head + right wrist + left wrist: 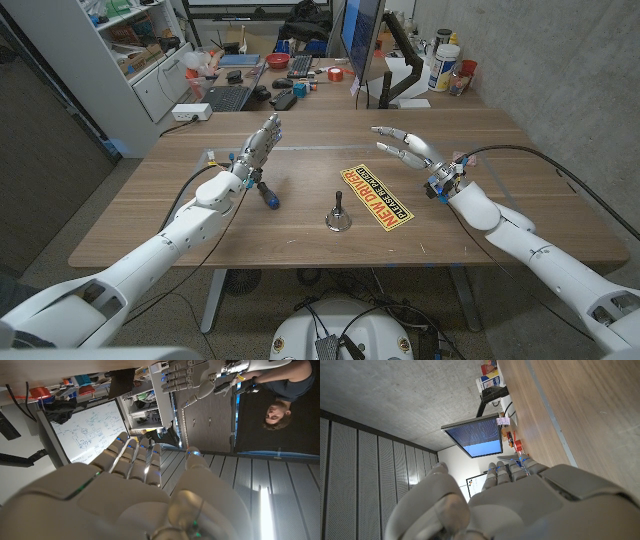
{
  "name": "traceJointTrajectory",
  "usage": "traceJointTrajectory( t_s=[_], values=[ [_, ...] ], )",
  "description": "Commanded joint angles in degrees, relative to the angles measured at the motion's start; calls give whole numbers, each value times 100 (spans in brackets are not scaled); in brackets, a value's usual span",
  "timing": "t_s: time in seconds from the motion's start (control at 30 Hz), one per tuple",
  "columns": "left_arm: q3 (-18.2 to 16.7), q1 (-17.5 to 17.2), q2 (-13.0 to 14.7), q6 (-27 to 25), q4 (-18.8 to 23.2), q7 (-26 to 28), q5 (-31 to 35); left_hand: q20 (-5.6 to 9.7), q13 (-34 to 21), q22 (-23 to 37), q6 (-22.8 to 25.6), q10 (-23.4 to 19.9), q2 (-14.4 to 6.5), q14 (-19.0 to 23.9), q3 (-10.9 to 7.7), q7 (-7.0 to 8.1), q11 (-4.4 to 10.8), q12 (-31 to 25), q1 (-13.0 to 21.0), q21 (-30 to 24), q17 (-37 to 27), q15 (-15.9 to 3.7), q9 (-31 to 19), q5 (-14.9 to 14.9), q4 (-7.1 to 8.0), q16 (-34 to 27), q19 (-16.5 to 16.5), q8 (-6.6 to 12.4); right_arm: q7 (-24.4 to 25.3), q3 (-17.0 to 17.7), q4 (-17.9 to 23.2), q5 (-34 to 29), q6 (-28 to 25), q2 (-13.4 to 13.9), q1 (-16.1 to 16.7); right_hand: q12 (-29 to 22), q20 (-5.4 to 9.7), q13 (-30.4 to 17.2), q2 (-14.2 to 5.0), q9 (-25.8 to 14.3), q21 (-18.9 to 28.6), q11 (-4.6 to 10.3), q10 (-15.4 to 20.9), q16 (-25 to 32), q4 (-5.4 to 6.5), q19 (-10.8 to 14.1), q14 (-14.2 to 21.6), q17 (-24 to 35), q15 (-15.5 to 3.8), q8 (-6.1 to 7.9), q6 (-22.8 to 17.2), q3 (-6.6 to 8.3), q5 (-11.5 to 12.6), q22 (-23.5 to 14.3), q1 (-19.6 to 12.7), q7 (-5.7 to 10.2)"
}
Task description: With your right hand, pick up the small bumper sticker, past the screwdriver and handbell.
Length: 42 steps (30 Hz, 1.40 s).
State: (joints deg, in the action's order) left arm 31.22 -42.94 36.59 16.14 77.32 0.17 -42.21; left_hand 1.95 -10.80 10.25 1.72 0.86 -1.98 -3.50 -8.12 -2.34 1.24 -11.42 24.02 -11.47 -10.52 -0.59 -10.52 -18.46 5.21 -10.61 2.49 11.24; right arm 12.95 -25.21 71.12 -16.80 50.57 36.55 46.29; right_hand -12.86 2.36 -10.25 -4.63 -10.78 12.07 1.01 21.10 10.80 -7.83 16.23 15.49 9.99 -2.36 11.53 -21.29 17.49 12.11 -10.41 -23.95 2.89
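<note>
- Wooden tabletop [520, 215] carries three things in a row; taken from the robot's left, the left robot hand [262, 143] comes first, raised above the surface with its fingers apart and holding nothing.
- Just below that hand lies the screwdriver [266, 192], blue-handled. I judge it safe from the coming move, since the right arm has no need to cross that far.
- Next stands the handbell [337, 214], upright and close beside the sticker's near edge. It looks top-heavy, so a sweeping finger or wrist could tip it or send it rolling.
- Just to its right lies the small bumper sticker [376, 195], yellow with red lettering, flat and slanted on the wood. Being thin and flush, it may slide under the fingertips rather than lift; a grip may call for getting under an edge.
- Furthest right, the right robot hand [407, 148] hovers beyond the sticker's far end, fingers spread, empty, not touching it.
- No container sits among these things on this tabletop.
</note>
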Motion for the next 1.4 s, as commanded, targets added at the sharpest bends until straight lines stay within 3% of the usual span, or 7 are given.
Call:
traceJointTrajectory(
  t_s=[0.03,0.9,1.4],
  values=[
    [25,-47,28,59,95,69,-1,83,-10,17,-4,41,-47,-47,23,-14,7,-5,48,-11,-10,7,-18,-1,21,-8,58,1,169,-48,126,-490,-99,120,-50,1,173,-31,-29,-16,-22,69,25,-16,-34,67,63,10,-237,-2,-13,60,37,1,-133,48],
    [116,23,-113,342,-16,34,-14,44,-10,18,12,24,-64,-37,43,3,-3,-14,63,-10,-10,-1,-18,8,16,-16,68,7,598,-56,616,-1377,-656,419,176,21,174,-34,-67,-13,-36,86,22,-13,-90,69,116,13,-241,-32,52,151,19,2,-274,93],
    [175,32,-99,312,7,68,-6,32,-10,17,26,26,-74,-34,51,2,6,-14,77,-8,-10,-2,-18,11,10,-18,77,12,697,-207,589,-1663,-743,482,116,37,162,-35,-80,-13,-36,122,1,-19,-120,86,125,12,-248,-43,87,205,4,2,-364,120]
  ],
)
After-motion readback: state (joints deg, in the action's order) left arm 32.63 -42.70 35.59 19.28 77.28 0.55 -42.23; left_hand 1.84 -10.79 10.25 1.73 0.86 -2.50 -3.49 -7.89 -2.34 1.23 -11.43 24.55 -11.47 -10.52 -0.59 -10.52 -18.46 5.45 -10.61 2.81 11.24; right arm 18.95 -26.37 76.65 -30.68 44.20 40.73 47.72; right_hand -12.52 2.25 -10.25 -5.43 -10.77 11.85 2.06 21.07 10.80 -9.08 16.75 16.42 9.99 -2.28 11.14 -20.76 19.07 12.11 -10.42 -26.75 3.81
